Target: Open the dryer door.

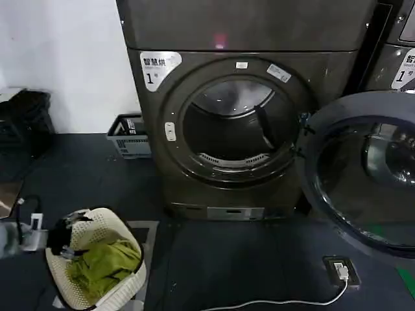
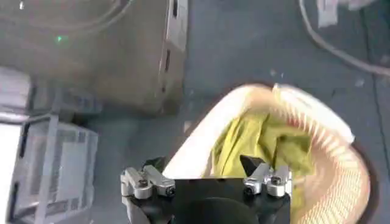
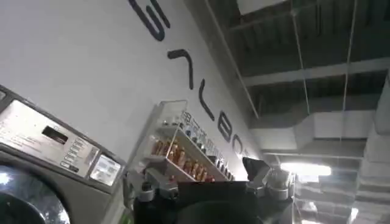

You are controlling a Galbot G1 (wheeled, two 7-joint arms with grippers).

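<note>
At the front of the dryer (image 1: 240, 123), the dryer door (image 1: 363, 172) stands swung wide on its hinge at the machine's right side, its dark glass centre and grey inner ring facing out over the floor (image 1: 214, 259). The round drum opening (image 1: 237, 126) is fully exposed, with the metal drum visible inside. A second machine (image 1: 395, 58) stands just beyond the open door.

The left gripper (image 1: 65, 236) hangs low at the left edge of the floor, directly over the rim of a cream laundry basket (image 1: 126, 288) holding a yellow-green cloth (image 1: 107, 262). In the left wrist view the gripper (image 2: 207, 182) points down at a slant, the basket (image 2: 329, 182) and the cloth (image 2: 256, 143) beneath it; its fingers (image 2: 268, 176) stand spread apart with nothing between them. A grey crate (image 1: 130, 136) sits on the floor against the wall, beside the dryer's left side, and a white cable (image 1: 285, 302) runs along the floor's near edge to a small floor socket (image 1: 342, 269).

The right gripper (image 3: 210, 185) is turned upward, its wrist camera looking past a machine's control panel (image 3: 55, 143) toward a wall with large lettering (image 3: 183, 61) and the ceiling. Its fingers (image 3: 262, 173) are parted and empty, touching nothing.
</note>
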